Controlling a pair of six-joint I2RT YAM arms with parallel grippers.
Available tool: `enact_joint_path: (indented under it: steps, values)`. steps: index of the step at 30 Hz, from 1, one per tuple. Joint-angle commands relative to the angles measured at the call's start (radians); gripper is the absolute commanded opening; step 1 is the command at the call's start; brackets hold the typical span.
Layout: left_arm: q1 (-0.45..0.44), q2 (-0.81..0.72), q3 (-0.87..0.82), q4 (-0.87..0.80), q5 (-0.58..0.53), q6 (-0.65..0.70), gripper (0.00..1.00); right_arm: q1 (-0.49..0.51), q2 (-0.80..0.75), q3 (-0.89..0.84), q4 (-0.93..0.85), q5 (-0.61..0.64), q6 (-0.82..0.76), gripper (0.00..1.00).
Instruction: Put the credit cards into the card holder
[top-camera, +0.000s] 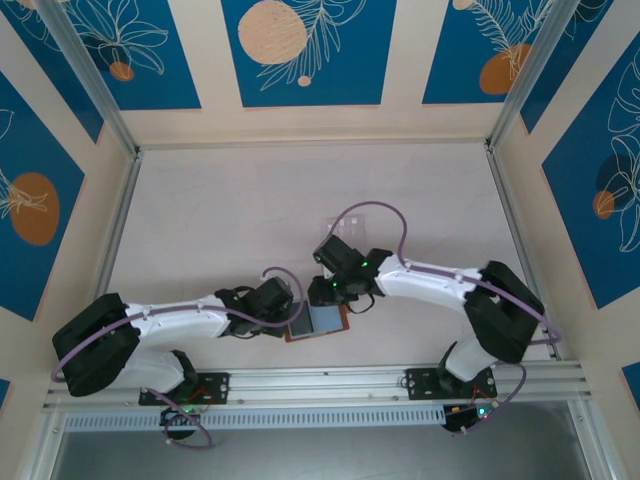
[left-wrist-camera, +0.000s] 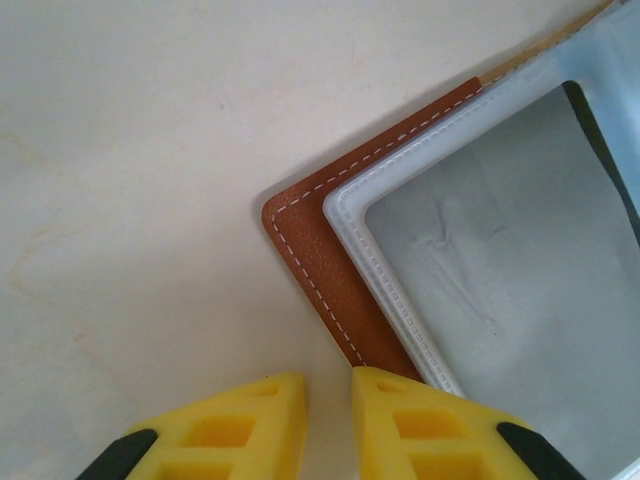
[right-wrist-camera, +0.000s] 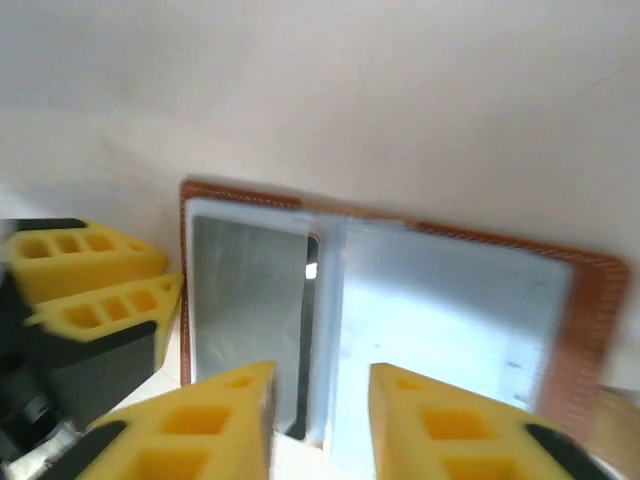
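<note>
One dark card: sits in the left pocket of the card holder. Its dark right edge and a grey sheen behind the pocket window are all that can be read. Judged seated, or close to it.
Card holder: lies open and flat on the counter, close to the near edge, between the two arms. Brown leather faces down and the pale grey-blue pockets face up. The right pocket looks bare.
Right gripper: fingers spread, nothing between them. It hovers over the holder's far edge at the centre fold, just beside the dark card.
Left gripper: fingers drawn close with a narrow gap, bare counter visible through it, pinching nothing. It is partway along the holder's left edge, with one finger overlapping the stitched leather border. Judged to be steadying the holder; contact cannot be confirmed.
Done: one card in, by appearance.
Left: the other cards. How many remain and where they lie cannot be told. A faint pale object lies beyond the right gripper and is too small to identify.
Progress: judged partway.
</note>
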Motion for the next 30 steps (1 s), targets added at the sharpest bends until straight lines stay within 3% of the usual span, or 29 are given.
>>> enact_joint_path:
  steps: [1, 6, 12, 15, 18, 20, 30]
  values:
    - [0.005, 0.032, -0.030, 0.079, 0.037, -0.014, 0.20, -0.001, -0.058, 0.042, -0.245, 0.191, -0.005, 0.42]
    - [0.004, 0.035, -0.028, 0.085, 0.043, -0.013, 0.20, 0.023, -0.017, 0.044, -0.335, 0.316, 0.044, 0.55]
    - [0.004, 0.029, -0.027, 0.077, 0.045, -0.009, 0.20, 0.057, 0.082, 0.049, -0.334, 0.364, 0.082, 0.55]
    - [0.001, 0.029, -0.025, 0.080, 0.054, 0.000, 0.20, 0.053, 0.107, 0.040, -0.308, 0.360, 0.079, 0.43]
    - [-0.012, 0.043, -0.001, 0.068, 0.049, 0.017, 0.20, 0.041, 0.079, 0.024, -0.286, 0.341, 0.071, 0.14]
    - [-0.021, 0.061, 0.018, 0.074, 0.055, 0.024, 0.20, 0.021, 0.029, 0.008, -0.285, 0.338, 0.067, 0.00]
    - [-0.075, 0.257, 0.211, 0.135, 0.084, 0.022, 0.20, -0.127, -0.198, -0.070, -0.298, 0.247, 0.001, 0.00]
